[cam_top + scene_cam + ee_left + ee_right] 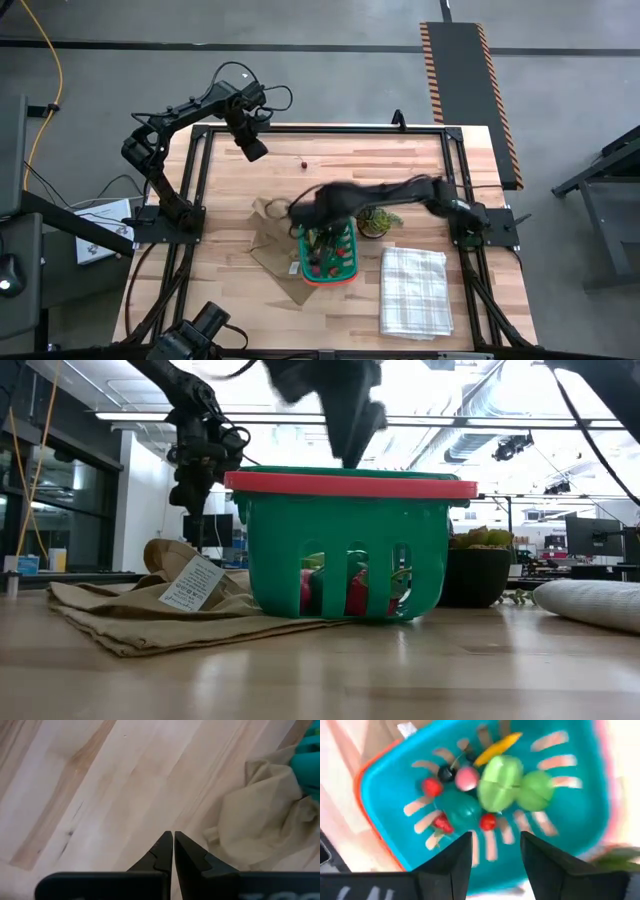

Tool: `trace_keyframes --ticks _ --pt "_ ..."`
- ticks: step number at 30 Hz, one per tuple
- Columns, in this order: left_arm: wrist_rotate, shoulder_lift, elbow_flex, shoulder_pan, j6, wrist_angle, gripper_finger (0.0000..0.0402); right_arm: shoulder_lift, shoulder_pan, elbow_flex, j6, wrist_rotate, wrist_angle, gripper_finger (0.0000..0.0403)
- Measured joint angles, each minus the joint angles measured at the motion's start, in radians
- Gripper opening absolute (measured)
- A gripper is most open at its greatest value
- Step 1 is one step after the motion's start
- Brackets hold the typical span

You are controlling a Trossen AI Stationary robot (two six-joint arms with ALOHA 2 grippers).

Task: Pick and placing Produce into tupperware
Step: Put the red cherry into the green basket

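Note:
The teal tupperware (345, 262) with its orange rim (350, 485) stands on the table, beside a brown cloth. Inside it lie produce pieces: two green round pieces (501, 782), a yellow piece (497, 747), red balls (431, 786), a pink piece and a dark berry (445, 772). One tiny red ball (303, 163) rests alone on the bare wood farther back. My right gripper (495, 840) hangs open above the tupperware (350, 430), pointing down into it and holding nothing. My left gripper (173, 835) is shut, raised over bare table near the far left (253, 150).
The brown cloth lies rumpled left of the tupperware, with a white tag (192, 582). A spiky potted plant (378, 220) stands right of it. A white checked cloth (413, 290) lies folded near the right front. Bare wood shows at the far side.

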Motion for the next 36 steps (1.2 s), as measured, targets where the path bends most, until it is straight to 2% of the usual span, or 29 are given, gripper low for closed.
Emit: trace_keyframes --ticks 3,6,10,16,20,23,27,31,36 --pt "-0.012 0.000 0.000 0.000 0.005 0.002 0.0008 -0.096 -0.030 -0.001 -0.016 0.062 0.011 0.0158" --pt "-0.008 0.000 0.000 0.000 0.001 0.035 0.0008 -0.199 -0.055 -0.001 -0.079 0.121 0.112 0.0158" --pt "0.031 0.000 0.000 0.000 -0.046 0.062 0.0008 -0.304 -0.073 0.000 -0.286 0.056 0.318 0.0158" --pt "0.275 0.000 0.000 -0.002 0.102 0.069 0.0008 -0.416 -0.182 0.000 -0.421 0.078 0.356 0.0158" --pt "0.418 0.000 0.000 -0.016 0.180 0.144 0.0008 -0.450 -0.280 0.000 -0.498 0.052 0.367 0.0154" --pt "0.488 0.000 0.000 -0.028 0.211 0.226 0.0008 -0.451 -0.374 -0.001 -0.558 -0.008 0.367 0.0149" --pt "0.650 0.000 0.000 -0.041 0.174 0.401 0.0008 -0.451 -0.539 -0.056 -0.589 -0.186 0.424 0.0142" --pt "0.759 0.000 0.000 -0.039 0.064 0.603 0.0008 -0.448 -0.695 -0.170 -0.576 -0.337 0.485 0.0138" --pt "0.800 0.000 0.000 -0.025 -0.145 0.927 0.0007 -0.450 -0.808 -0.327 -0.548 -0.458 0.571 0.0138"
